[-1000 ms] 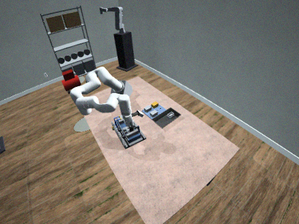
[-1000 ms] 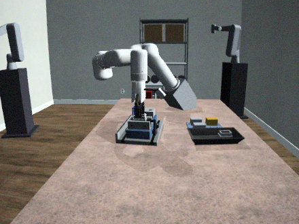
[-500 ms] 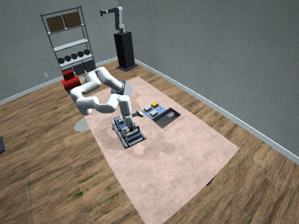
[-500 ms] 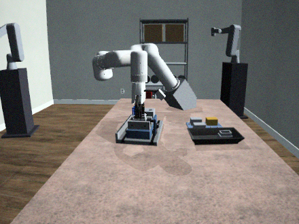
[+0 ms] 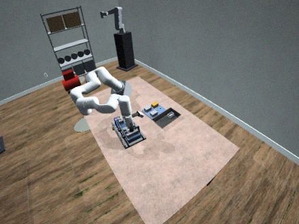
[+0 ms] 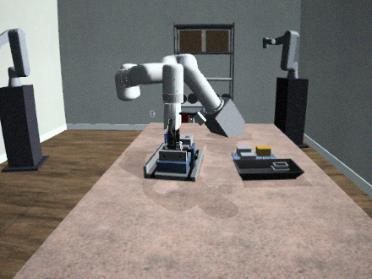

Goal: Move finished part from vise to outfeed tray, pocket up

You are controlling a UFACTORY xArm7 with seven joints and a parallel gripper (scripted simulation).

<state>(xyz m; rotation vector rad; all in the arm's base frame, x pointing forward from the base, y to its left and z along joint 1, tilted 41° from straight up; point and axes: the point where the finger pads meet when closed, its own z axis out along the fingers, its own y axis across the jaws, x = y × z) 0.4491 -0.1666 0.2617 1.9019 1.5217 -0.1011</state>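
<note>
The vise (image 5: 133, 140) (image 6: 173, 162), blue and dark on a grey base, stands mid-table. My gripper (image 5: 131, 129) (image 6: 172, 141) points straight down into the vise's top, with its fingers open at a part's width. The finished part between the jaws is too small and too hidden by the fingers to make out, and I cannot tell whether the fingers touch it. The dark outfeed tray (image 5: 164, 122) (image 6: 259, 173) lies to the right of the vise, well apart from the gripper. A small light block with a pocket (image 5: 170, 114) (image 6: 280, 166) lies on the tray's floor.
Behind the tray a blue plate (image 5: 148, 109) (image 6: 235, 156) carries grey blocks and a yellow block (image 5: 155, 104) (image 6: 263, 150). The arm's grey base box (image 6: 226, 118) stands at the table's far end. A shelf rack (image 5: 68, 41) and another arm on a black pedestal (image 5: 124, 49) (image 6: 291, 108) stand by the walls.
</note>
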